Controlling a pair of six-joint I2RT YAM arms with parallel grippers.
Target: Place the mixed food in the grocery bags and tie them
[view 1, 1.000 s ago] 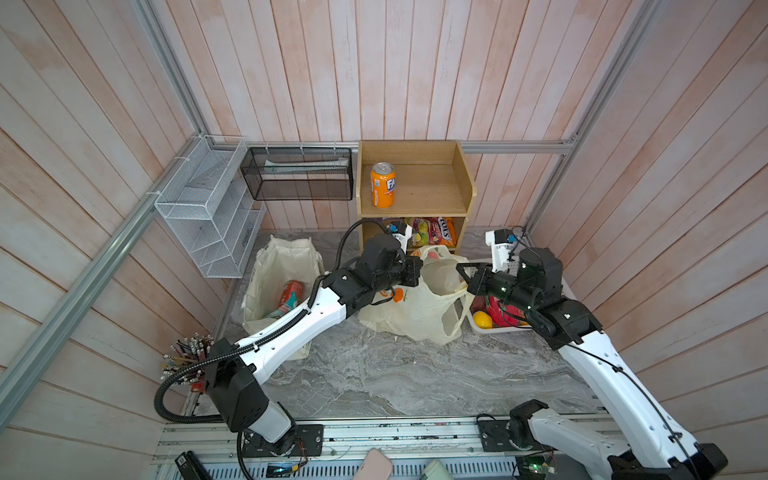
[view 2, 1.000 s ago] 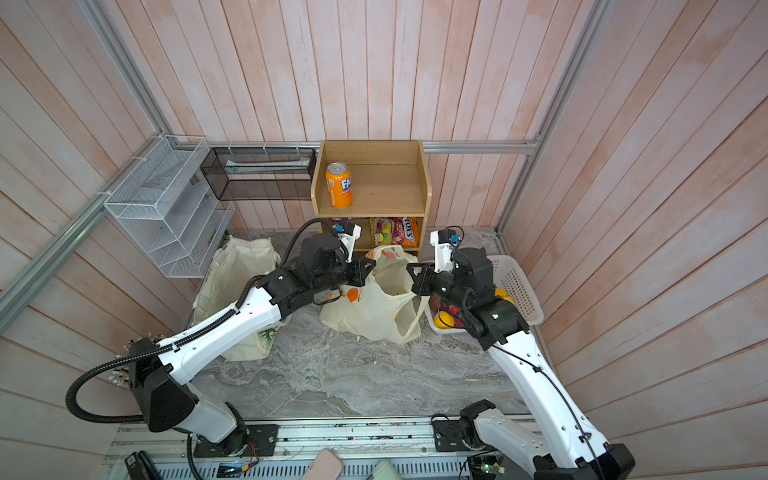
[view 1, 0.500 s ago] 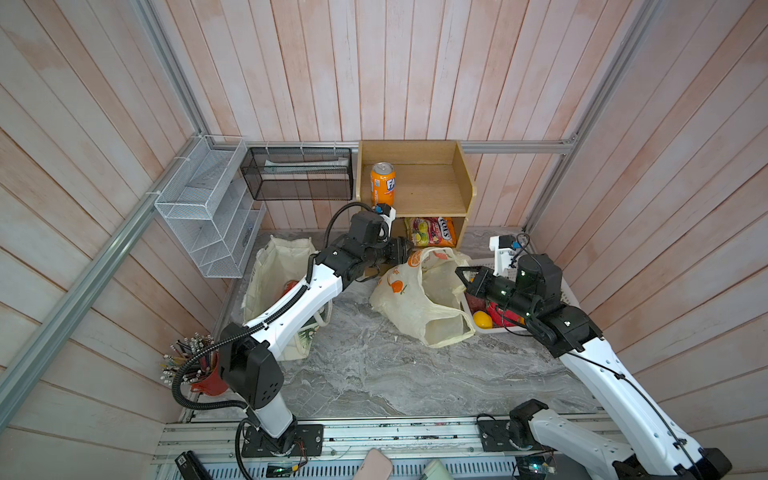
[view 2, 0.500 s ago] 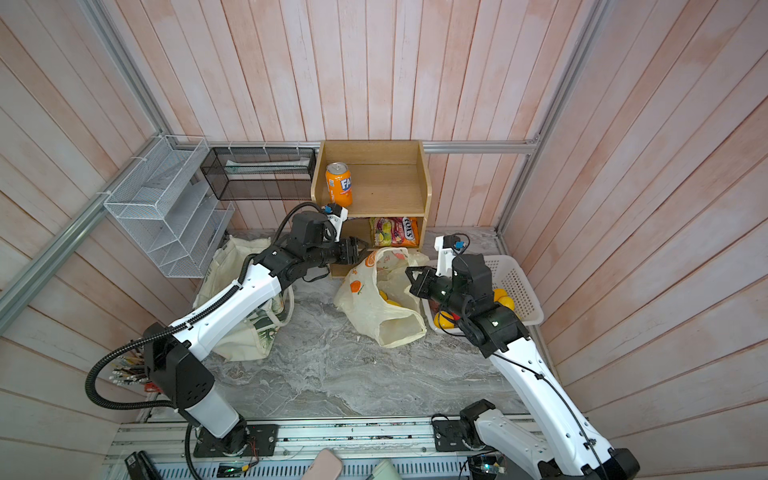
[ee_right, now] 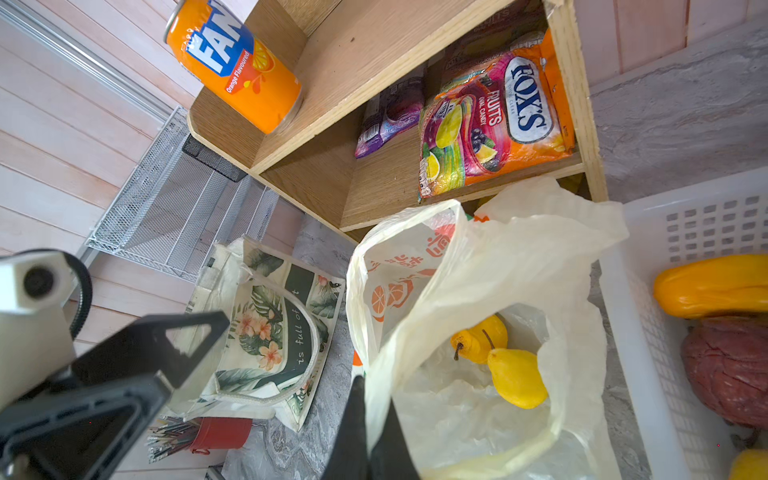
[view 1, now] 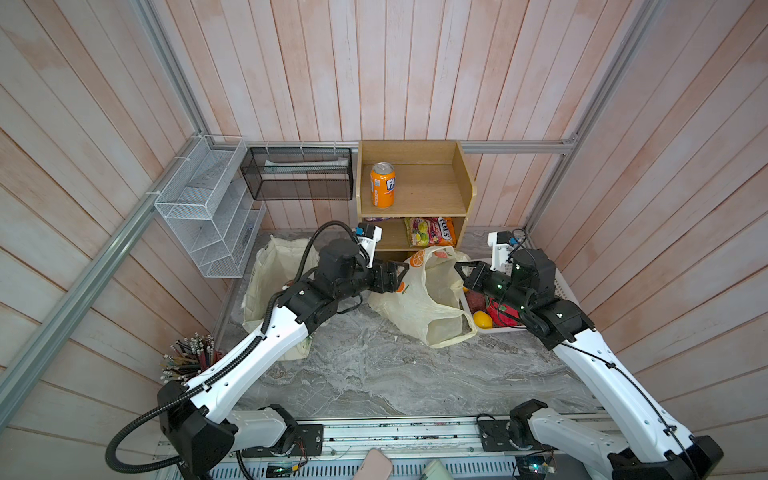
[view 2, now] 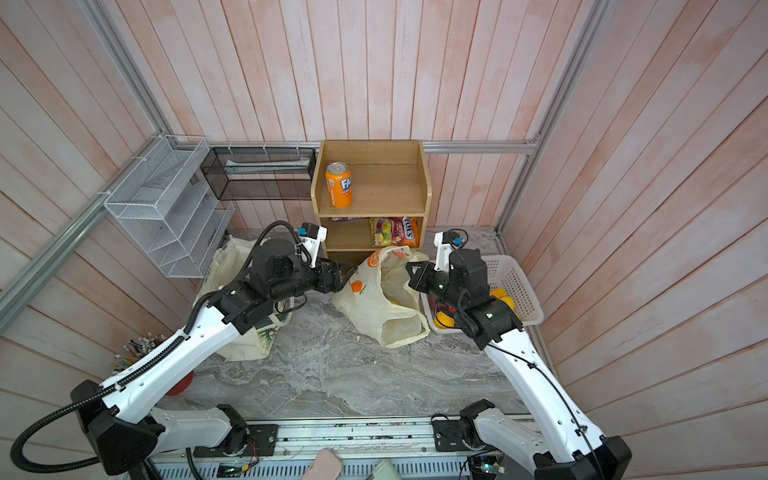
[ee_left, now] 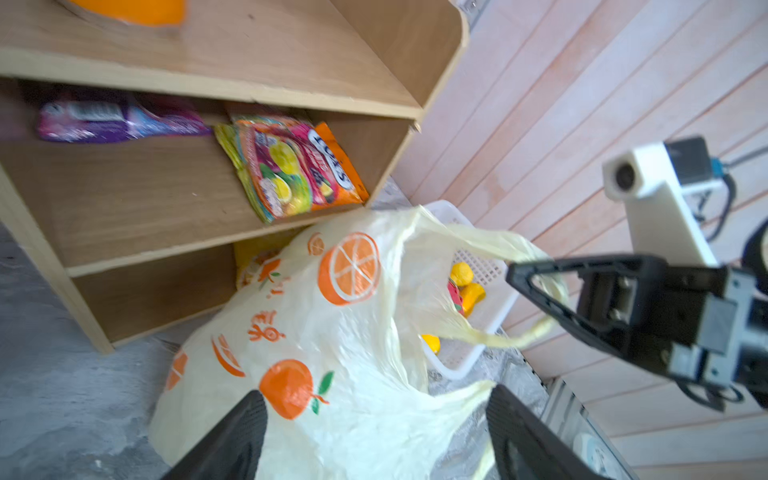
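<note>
Seen from above, two white-and-black robot arms reach over a grey marble table [view 1: 374, 365] toward a thin, pale-yellow plastic bag [view 1: 424, 299] printed with oranges. The bag slumps in front of a wooden shelf [view 1: 415, 187] and leans against a white perforated basket [view 1: 565, 286]. The left hand [view 1: 402, 279] is released, its fingers spread wide at the bag's printed side; whether they touch it cannot be told. The right hand [view 1: 459, 268] is clenched on the bag's rim, lifting the mouth open, and two yellow pear-shaped fruits [ee_right: 515, 374] lie inside. A cream canvas tote [view 1: 270, 266] with green leaf print lies at the table's left, partly under the left arm. An orange soda can [view 1: 382, 185] stands on the shelf's top level, with a colourful candy packet [view 1: 430, 231] on the level below.
</note>
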